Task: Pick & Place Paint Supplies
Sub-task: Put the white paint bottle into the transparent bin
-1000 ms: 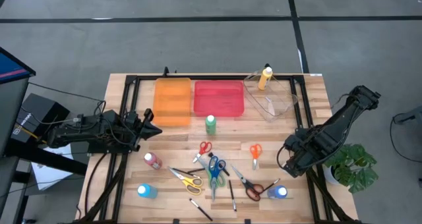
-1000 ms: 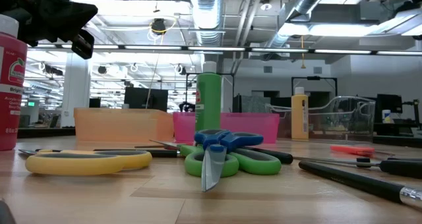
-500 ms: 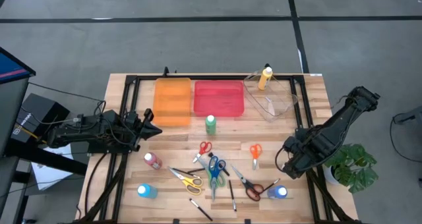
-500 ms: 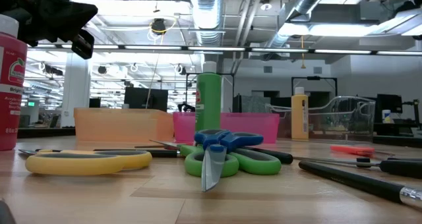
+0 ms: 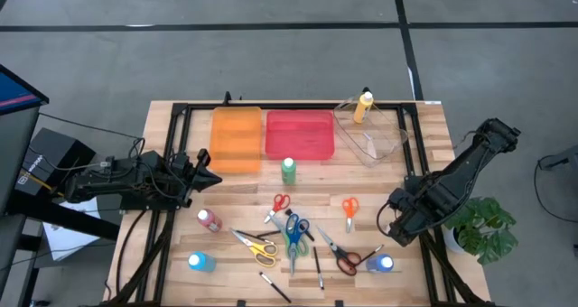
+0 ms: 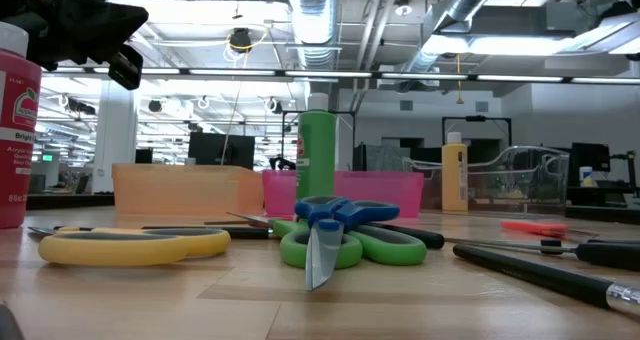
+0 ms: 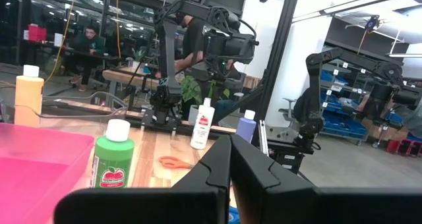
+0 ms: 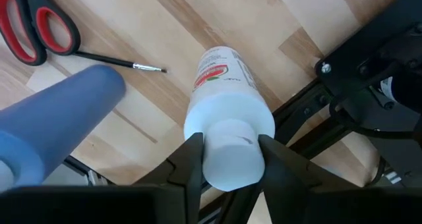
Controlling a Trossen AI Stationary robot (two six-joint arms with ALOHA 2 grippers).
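A white paint bottle (image 8: 224, 85) stands near the table's right edge, beside a blue bottle (image 8: 59, 118). My right gripper (image 8: 229, 166) points down over it, shut on its cap; in the high view the gripper (image 5: 397, 222) hides the bottle. My left gripper (image 7: 231, 165) is shut and holds nothing, hovering at the table's left side (image 5: 206, 173). A green bottle (image 5: 288, 170), a pink bottle (image 5: 209, 220), several scissors (image 5: 291, 235) and thin brushes (image 5: 318, 269) lie on the wood. A yellow bottle (image 5: 363, 106) stands in a clear container. My right gripper pinches the white bottle's cap (image 8: 214, 161) between its two fingers (image 8: 188, 159), one on each side. The fingers come from above, pointing down. The bottle stands upright below them; in the left wrist view its bottom (image 7: 198, 145) is on the table.
An orange tray (image 5: 236, 140), a pink tray (image 5: 300, 135) and a clear container (image 5: 375, 135) line the far edge. A second blue bottle (image 5: 200, 263) stands near left. Red scissors (image 8: 30, 29) and a brush (image 8: 119, 60) lie close to the white bottle. A plant (image 5: 483, 226) sits at the table's right edge.
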